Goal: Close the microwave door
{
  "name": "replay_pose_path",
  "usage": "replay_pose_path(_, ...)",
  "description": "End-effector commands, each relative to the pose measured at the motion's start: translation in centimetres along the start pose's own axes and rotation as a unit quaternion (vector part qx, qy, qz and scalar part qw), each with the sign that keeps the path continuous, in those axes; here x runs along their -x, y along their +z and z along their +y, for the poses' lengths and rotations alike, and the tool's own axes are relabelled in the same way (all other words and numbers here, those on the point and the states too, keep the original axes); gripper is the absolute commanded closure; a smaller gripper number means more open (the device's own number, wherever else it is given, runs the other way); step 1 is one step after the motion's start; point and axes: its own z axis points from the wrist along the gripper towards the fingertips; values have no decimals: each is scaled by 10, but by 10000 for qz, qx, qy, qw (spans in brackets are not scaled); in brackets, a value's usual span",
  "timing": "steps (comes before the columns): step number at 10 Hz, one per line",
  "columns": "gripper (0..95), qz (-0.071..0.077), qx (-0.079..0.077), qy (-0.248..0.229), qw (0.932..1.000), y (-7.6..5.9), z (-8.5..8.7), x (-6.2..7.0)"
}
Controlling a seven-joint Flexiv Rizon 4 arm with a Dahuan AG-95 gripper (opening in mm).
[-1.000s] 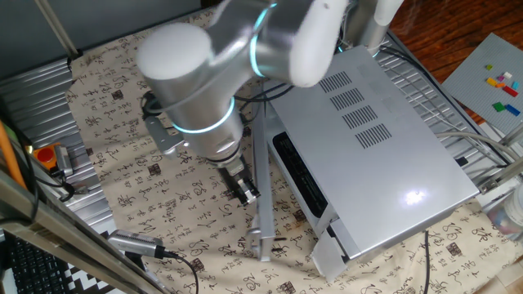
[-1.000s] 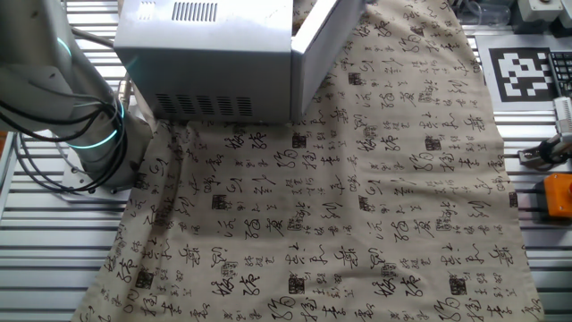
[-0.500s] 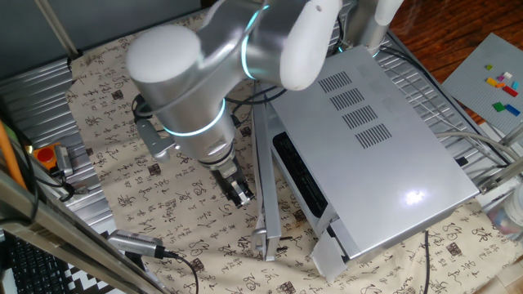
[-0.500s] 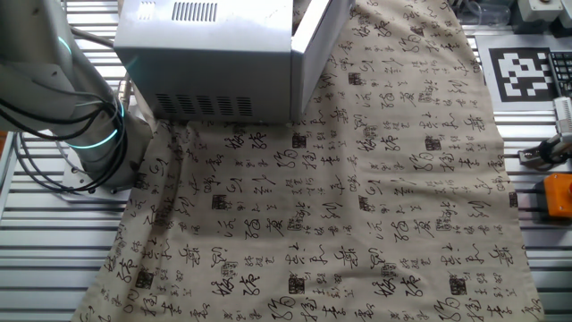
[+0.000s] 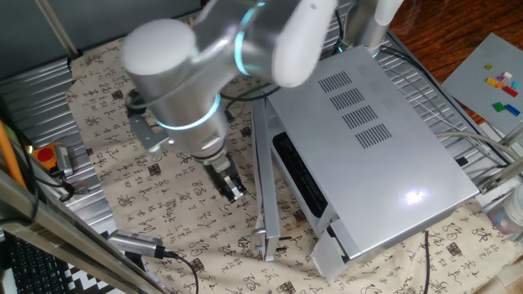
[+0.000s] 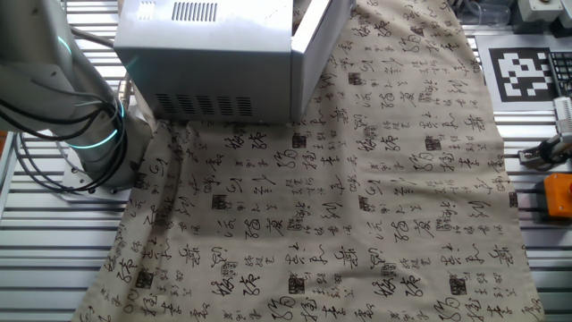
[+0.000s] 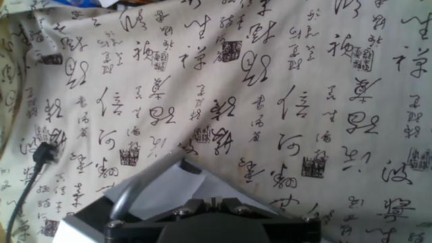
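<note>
The microwave [image 5: 384, 155] is a silver-grey box with vent grilles on top, at the right of the cloth-covered table. The microwave door [image 5: 262, 180] stands partly open, seen nearly edge-on just left of the dark cavity. My gripper [image 5: 231, 188] is shut and empty, pointing down at the cloth a little left of the door and apart from it. In the other fixed view the microwave [image 6: 206, 54] is at the top, the door [image 6: 320, 40] angles off its right side, and the gripper is hidden. The hand view shows the cloth and a black cable plug past the shut gripper [image 7: 214, 200].
A black cable plug [image 5: 139, 243] lies on the cloth near the front. An orange part [image 5: 47, 155] sits at the left edge. Coloured bricks [image 5: 502, 82] lie on a grey plate at the far right. The arm's base [image 6: 89, 134] stands beside the microwave.
The door has swung a little closer to the microwave. My gripper and arm have moved left, away from the door.
</note>
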Motion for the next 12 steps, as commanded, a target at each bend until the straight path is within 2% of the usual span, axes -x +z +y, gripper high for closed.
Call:
replay_pose_path(1, 950, -21, 8, -104, 9999, 1, 0, 0)
replay_pose_path(5, 950, -21, 14, -200, 9998, 1, 0, 0)
replay_pose_path(7, 950, -34, 89, -173, 9998, 1, 0, 0)
replay_pose_path(8, 950, -39, 198, -77, 9998, 1, 0, 0)
replay_pose_path(11, 950, 39, 238, -55, 9997, 1, 0, 0)
replay_pose_path(12, 950, 85, 239, -70, 9997, -6, 5, -2)
